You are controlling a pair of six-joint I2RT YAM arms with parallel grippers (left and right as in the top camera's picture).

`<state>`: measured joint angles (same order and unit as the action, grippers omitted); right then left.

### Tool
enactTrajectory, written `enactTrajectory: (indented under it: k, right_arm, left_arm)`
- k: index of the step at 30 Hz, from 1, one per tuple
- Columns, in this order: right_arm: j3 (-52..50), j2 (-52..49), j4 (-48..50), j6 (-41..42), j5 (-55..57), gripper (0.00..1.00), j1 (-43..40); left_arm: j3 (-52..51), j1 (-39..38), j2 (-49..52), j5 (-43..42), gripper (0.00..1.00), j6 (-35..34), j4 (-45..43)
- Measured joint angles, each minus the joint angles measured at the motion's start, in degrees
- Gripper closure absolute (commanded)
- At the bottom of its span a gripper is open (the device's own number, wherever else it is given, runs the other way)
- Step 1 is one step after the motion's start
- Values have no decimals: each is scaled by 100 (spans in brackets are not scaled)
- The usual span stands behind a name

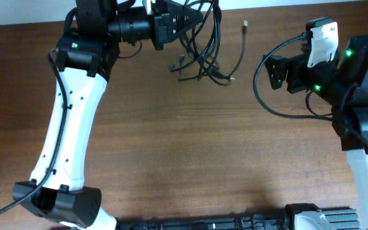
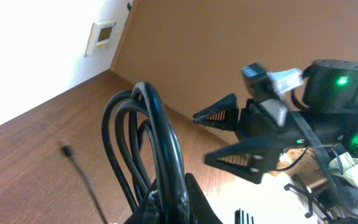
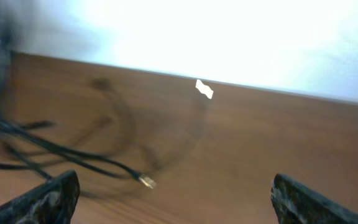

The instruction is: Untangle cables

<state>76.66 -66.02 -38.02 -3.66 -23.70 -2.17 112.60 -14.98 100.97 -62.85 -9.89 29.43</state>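
Note:
The cables are thin black cords looped together at the table's far middle, with small plug ends hanging above the wood. My left gripper is shut on the cable loops, which rise from between its fingers. One cord with a light tip trails to the right. My right gripper is open and empty, to the right of the bundle. In the right wrist view its fingers are spread wide, with a light-tipped plug ahead of them.
The brown wooden table runs to a pale far edge. A thick black wire loops off the right arm. A black rack lies along the near edge.

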Motion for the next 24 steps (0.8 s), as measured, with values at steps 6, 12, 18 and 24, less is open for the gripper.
enactTrajectory:
  k: [6, 12, 18, 24]
  right_arm:
    - [0, 168, 511, 2, -1792, 3, 0]
    - [0, 168, 866, -2, -2455, 3, 0]
    - [0, 173, 1165, -2, -2883, 7, 0]
    - [0, 179, 1716, 55, -2673, 14, -356]
  left_arm:
    - [0, -203, 0, -579, 100, 549, -142]
    - [0, -431, 0, -1152, 100, 1349, -157]
    - [0, -435, 0, -1266, 100, 1786, -155]
    - [0, -435, 0, -1294, 100, 2065, -157]
